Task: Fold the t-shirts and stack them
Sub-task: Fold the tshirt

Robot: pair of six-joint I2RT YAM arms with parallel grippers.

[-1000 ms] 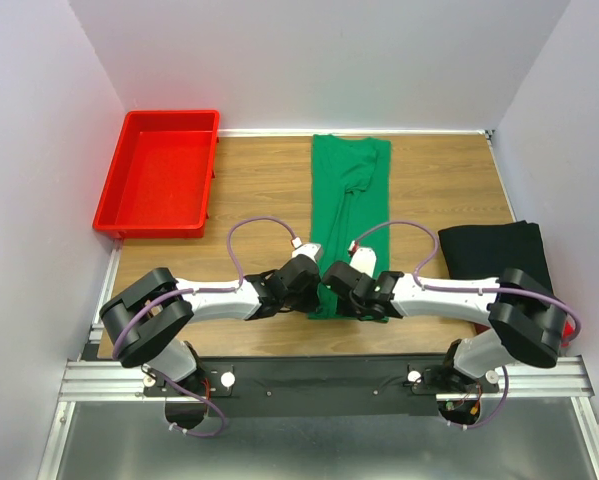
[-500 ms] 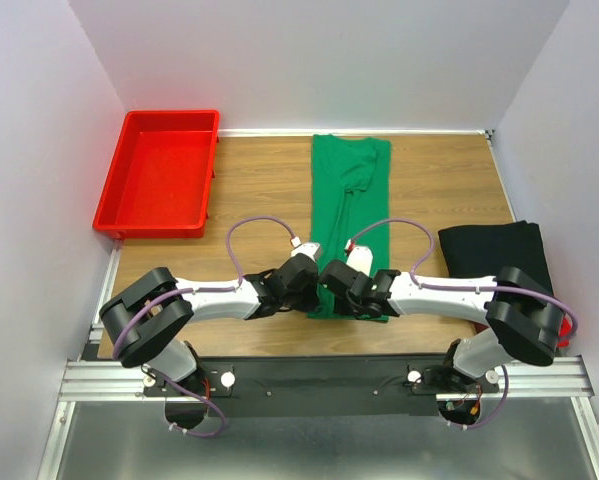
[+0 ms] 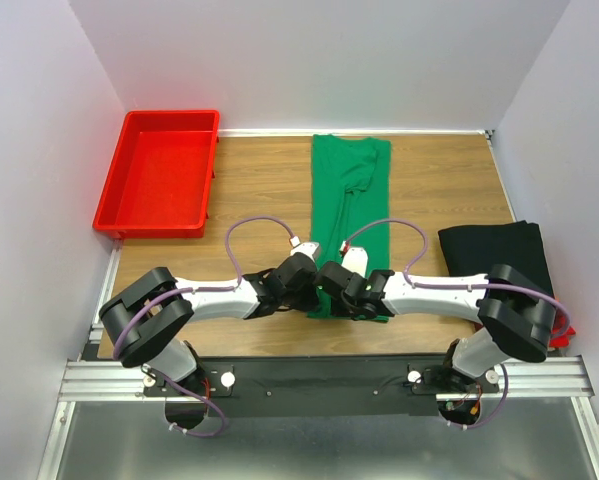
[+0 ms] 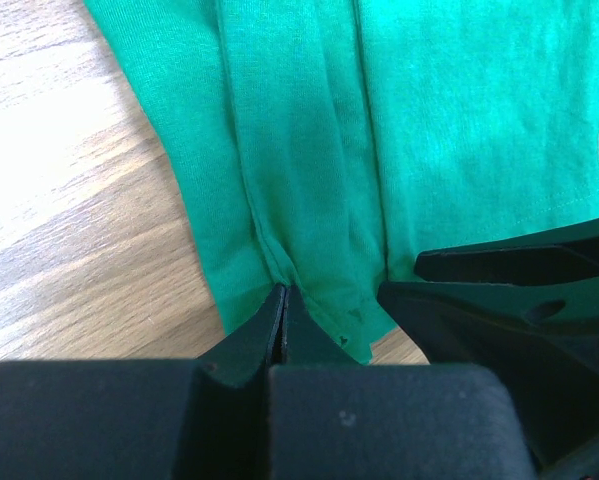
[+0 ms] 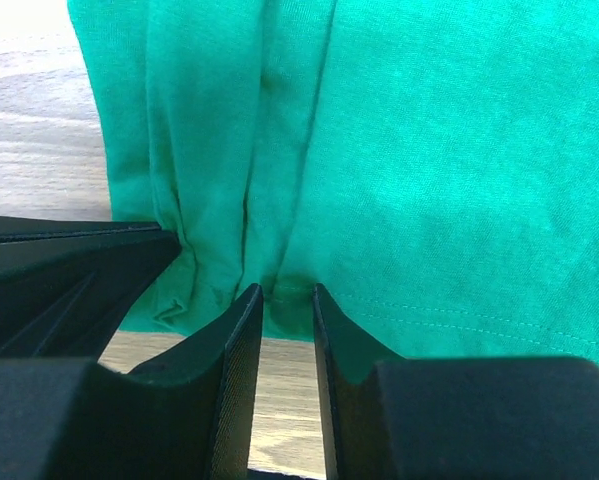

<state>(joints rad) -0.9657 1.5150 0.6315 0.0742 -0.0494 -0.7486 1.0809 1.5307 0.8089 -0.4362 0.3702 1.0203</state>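
Mid-tabletop [image 3: 259, 185], the green t-shirt [image 3: 349, 190] lies flat, folded lengthwise into a narrow strip running front to back. Both arms meet at its near hem. Left gripper [image 4: 284, 295]: jaws fully closed, pinching hem edge where creases converge, approx. at the strip's left-centre. Right gripper [image 5: 284, 300]: jaws just beside it, w/ a narrow gap, not yet clamped on a bunched bit of hem. Black t-shirt [image 3: 494, 250] sits folded at right edge, well apart. Red tray [image 3: 159, 175] at back-left corner.
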